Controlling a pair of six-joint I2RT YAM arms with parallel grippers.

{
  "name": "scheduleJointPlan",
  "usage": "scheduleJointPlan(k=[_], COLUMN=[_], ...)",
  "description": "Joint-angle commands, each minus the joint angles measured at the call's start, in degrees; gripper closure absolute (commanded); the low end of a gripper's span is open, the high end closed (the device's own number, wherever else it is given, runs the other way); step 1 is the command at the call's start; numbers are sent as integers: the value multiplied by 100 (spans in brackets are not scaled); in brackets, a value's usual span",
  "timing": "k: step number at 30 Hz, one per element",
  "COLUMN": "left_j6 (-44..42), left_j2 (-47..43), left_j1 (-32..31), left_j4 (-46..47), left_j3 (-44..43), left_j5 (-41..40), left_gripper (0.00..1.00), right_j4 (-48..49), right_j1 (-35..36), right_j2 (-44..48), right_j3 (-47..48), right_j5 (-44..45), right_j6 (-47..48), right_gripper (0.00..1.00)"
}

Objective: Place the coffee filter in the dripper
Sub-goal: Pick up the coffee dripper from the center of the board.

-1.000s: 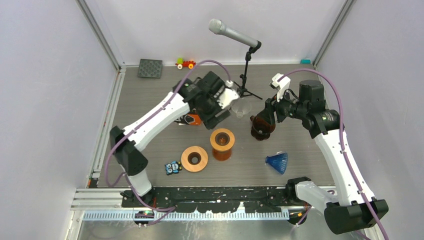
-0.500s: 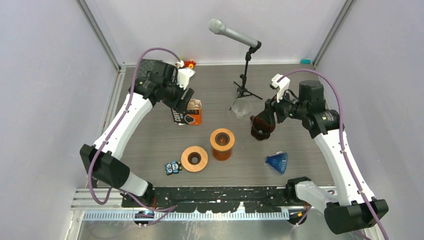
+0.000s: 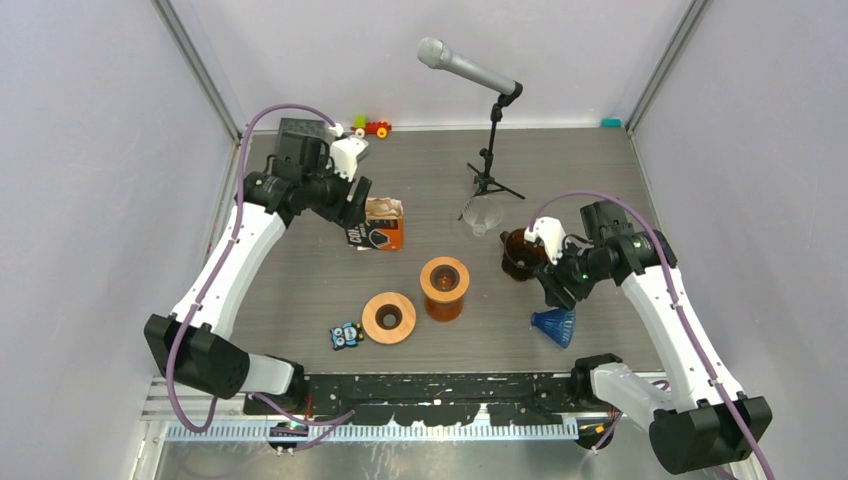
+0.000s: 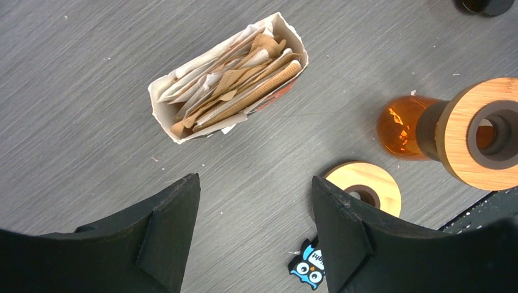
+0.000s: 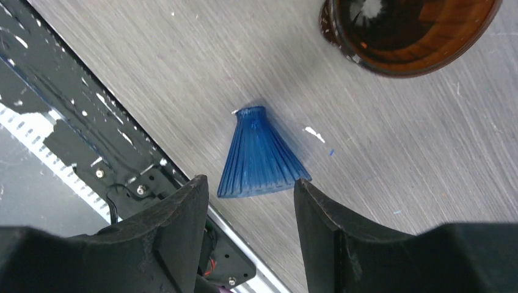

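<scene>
Left wrist: filters point(image 4: 235, 85) beyond claw point(image 4: 255, 183)

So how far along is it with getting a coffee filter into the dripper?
Nothing looks finished yet: both claws are empty. In hand: the left claw hangs open above the box of filters, and the right claw hangs open over the blue dripper, which lies on its side. Left to do: pull out one filter and seat it in the dripper.
</scene>
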State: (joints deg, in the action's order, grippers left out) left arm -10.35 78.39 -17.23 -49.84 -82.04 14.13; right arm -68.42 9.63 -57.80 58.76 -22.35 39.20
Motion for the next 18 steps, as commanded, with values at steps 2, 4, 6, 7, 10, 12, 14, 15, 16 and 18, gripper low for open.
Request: scheduleJointPlan(k=[2, 4, 6, 7, 10, 12, 14, 15, 16, 18], left_j6=[-26, -66, -94, -99, -74, -52, -40, -31, -26, -12], left_j2=[-173, -236, -277, -279, -248, -241, -252, -260, -269, -279], left_j1=[1, 1, -4, 0, 1, 0, -4, 0, -2, 1], left_j4=[284, 384, 468, 484, 449, 434, 447, 457, 459, 465], left_j3=[106, 207, 271, 272, 200, 185, 215, 241, 249, 280], left_j5=[313, 318, 362, 391, 444, 450, 450, 443, 439, 435], left_gripper=[31, 31, 31, 31, 31, 31, 31, 31, 31, 31], right_j4=[-233, 197, 607, 822, 1288, 1615, 2017, 2156, 2283, 2573], right_j1=[-28, -23, -19, -14, 81, 231, 463, 581, 687, 841], right_j2=[130, 133, 54, -56, -576, -995, -1449, -1664, -1906, -2326], right_j3=[-105, -196, -196, -135, 381, 754, 1123, 1298, 1470, 1740], right_j5=[334, 298, 135, 47, -187, -109, 407, 633, 832, 1181], right_j6=[323, 51, -144, -246, -559, -862, -1261, -1426, -1579, -1936], right_gripper=[42, 42, 42, 42, 42, 43, 45, 46, 46, 47])
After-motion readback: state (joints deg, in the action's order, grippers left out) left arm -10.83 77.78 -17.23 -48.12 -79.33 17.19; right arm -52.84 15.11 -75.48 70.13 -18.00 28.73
